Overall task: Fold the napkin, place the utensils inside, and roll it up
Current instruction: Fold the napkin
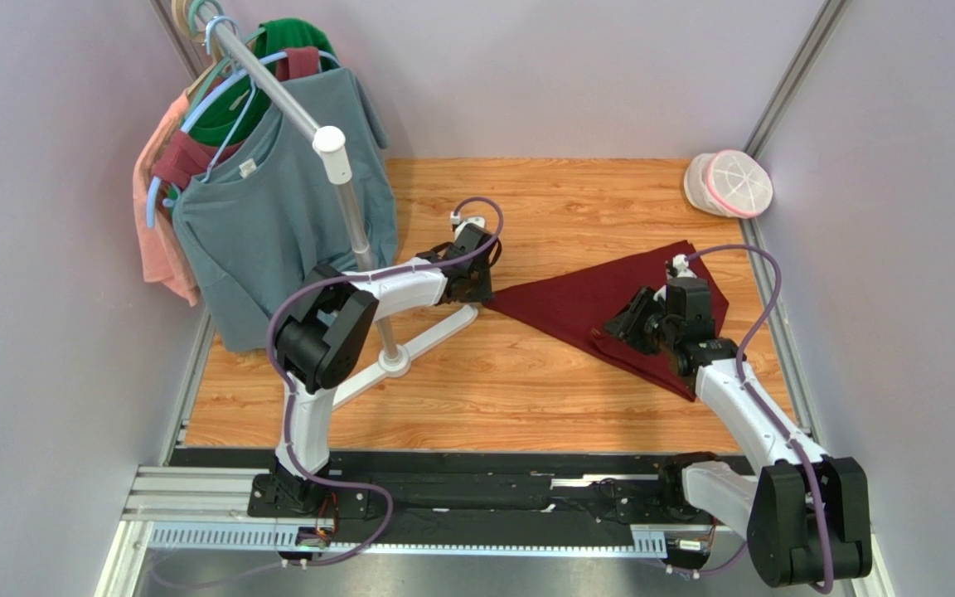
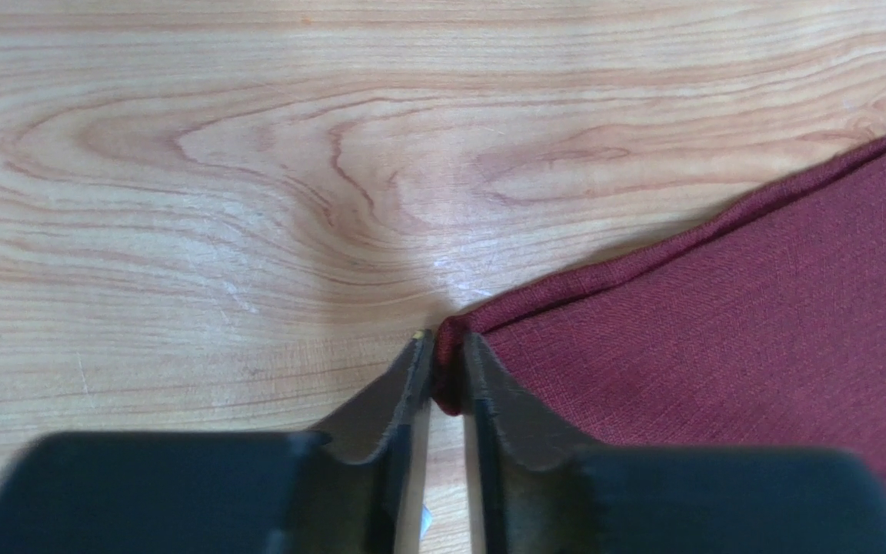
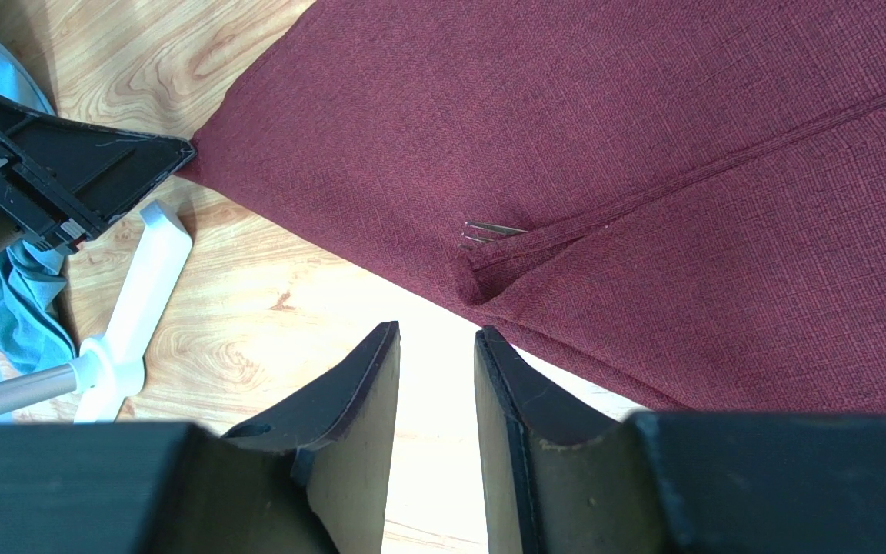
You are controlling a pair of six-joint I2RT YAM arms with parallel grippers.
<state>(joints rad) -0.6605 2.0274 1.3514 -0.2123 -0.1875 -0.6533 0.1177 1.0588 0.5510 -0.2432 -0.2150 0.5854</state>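
The dark red napkin (image 1: 595,299) lies folded into a triangle on the wooden table, right of centre. Its left corner (image 2: 450,358) sits pinched between the fingers of my left gripper (image 2: 445,346), which is shut on it down at the table top. From the right wrist view the same gripper (image 3: 124,162) holds that tip of the napkin (image 3: 644,139). The tines of the fork (image 3: 492,232) poke out from under a folded flap; the handle is hidden by cloth. My right gripper (image 3: 436,335) hovers open and empty just off the napkin's near edge (image 1: 635,328).
A clothes rack with a white T-shaped base (image 1: 395,361) and hanging shirts (image 1: 271,212) stands at the left, close behind my left arm. A white round container (image 1: 729,184) sits at the back right corner. Grey walls close in both sides.
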